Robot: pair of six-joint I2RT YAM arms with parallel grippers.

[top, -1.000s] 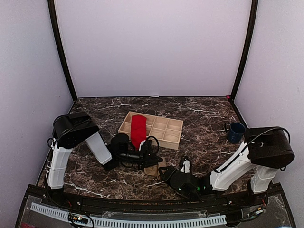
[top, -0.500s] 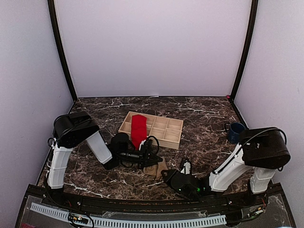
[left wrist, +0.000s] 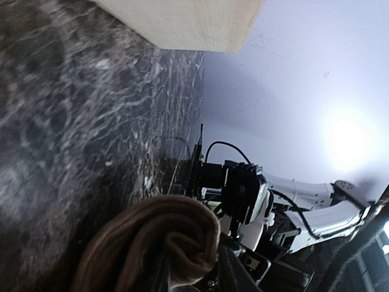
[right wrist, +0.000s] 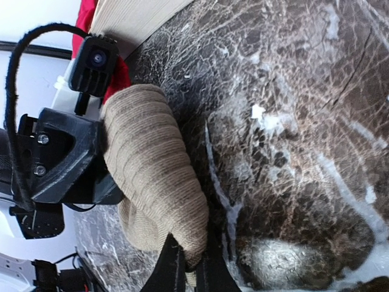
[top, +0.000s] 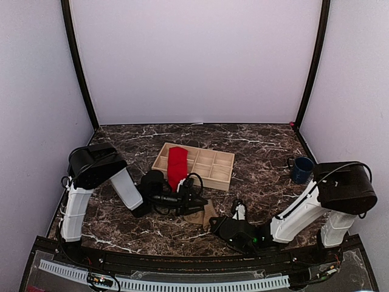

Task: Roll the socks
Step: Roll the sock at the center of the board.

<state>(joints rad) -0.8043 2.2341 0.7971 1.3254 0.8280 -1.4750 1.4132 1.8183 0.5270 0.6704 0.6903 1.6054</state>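
Note:
A tan-brown sock [top: 204,214] lies rolled on the marble between my two grippers. My left gripper [top: 193,204] has its jaws a little apart, and the sock's fold [left wrist: 173,240] fills the gap and touches both fingers. From the other side my right gripper [top: 217,222] is shut on the narrow end of the same ribbed sock [right wrist: 152,164], pinched between its fingers [right wrist: 173,267]. Facing me in the right wrist view is the left gripper [right wrist: 67,164]. The red sock [top: 177,165] hangs over the near left edge of the wooden tray [top: 214,168].
The wooden tray has several compartments and stands just behind the grippers; its corner shows in both wrist views [left wrist: 182,24] [right wrist: 137,15]. A blue mug [top: 301,168] stands at the right, near the right arm's elbow. Pale walls enclose the table.
My right gripper has closed on the tan sock's end. My left gripper's jaws have eased apart slightly. The sock has shifted a little to the right.

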